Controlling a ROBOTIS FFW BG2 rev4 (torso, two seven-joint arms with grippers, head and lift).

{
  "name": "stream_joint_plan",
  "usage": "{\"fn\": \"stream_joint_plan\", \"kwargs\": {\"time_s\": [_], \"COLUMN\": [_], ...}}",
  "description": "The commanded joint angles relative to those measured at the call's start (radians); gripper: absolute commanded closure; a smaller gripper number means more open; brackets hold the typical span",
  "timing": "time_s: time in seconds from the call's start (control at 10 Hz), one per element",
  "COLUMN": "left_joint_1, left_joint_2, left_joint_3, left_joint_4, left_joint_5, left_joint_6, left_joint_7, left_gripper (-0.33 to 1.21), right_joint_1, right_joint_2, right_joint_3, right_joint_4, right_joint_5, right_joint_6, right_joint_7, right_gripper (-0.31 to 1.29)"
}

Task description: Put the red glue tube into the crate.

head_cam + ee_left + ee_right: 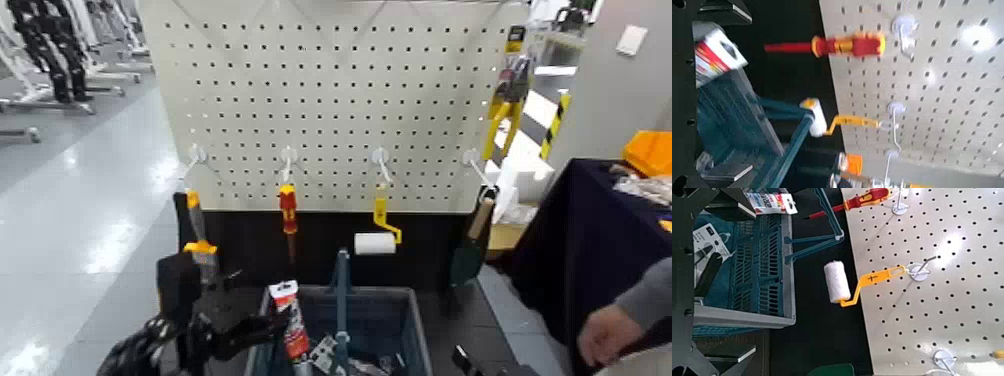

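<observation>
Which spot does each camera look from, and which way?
Head view: on the head, facing forward and down at crate and pegboard; shows the left arm, a bit of the right.
Left wrist view: left wrist, facing crate and pegboard; open left gripper shows.
Right wrist view: right wrist, facing likewise; open right gripper shows.
Both wrist views share tube, roller, screwdriver.

Shows glossy grey floor (110, 215) left of the pegboard (330, 100). Has a dark-draped table (590, 225) and grey wall (610, 100) right of it.
</observation>
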Motion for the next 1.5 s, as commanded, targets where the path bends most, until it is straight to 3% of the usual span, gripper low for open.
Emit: {"fn": "stream_joint_plan", "kwargs": {"time_s": [0.1, 0.2, 0.3, 0.5, 0.6, 0.8, 1.2, 1.5], "left_joint_1": [0.145, 0.212, 0.274, 0.352, 0.379, 0.402, 0.393, 0.392], "left_joint_2": [-0.049, -0.091, -0.112, -0.177, -0.195, -0.190, -0.155, -0.152], "left_joint_3": [0.038, 0.058, 0.056, 0.086, 0.092, 0.076, 0.050, 0.049], "left_joint_4": [-0.085, -0.091, -0.105, -0.097, -0.086, -0.072, -0.072, -0.072], "left_joint_5": [-0.074, -0.080, -0.095, -0.118, -0.114, -0.108, -0.097, -0.098], "left_joint_6": [-0.124, -0.191, -0.234, -0.308, -0.339, -0.372, -0.352, -0.359], "left_joint_7": [0.120, 0.189, 0.251, 0.315, 0.333, 0.390, 0.396, 0.396], "left_gripper": [-0.24, -0.24, -0.24, -0.20, -0.19, -0.14, -0.14, -0.08], "right_joint_1": [0.030, 0.043, 0.058, 0.096, 0.112, 0.127, 0.129, 0.132], "right_joint_2": [-0.006, -0.004, 0.000, 0.010, 0.010, 0.007, 0.011, 0.013], "right_joint_3": [0.001, 0.002, -0.001, -0.013, -0.016, -0.019, -0.017, -0.008], "right_joint_4": [-0.026, -0.037, -0.046, -0.069, -0.078, -0.078, -0.095, -0.114], "right_joint_5": [0.053, 0.075, 0.107, 0.142, 0.151, 0.153, 0.168, 0.199], "right_joint_6": [-0.045, -0.054, -0.074, -0.090, -0.093, -0.103, -0.065, -0.036], "right_joint_7": [-0.060, -0.091, -0.113, -0.151, -0.168, -0.197, -0.209, -0.241], "right_gripper": [0.12, 0.12, 0.13, 0.13, 0.13, 0.13, 0.13, 0.13]}}
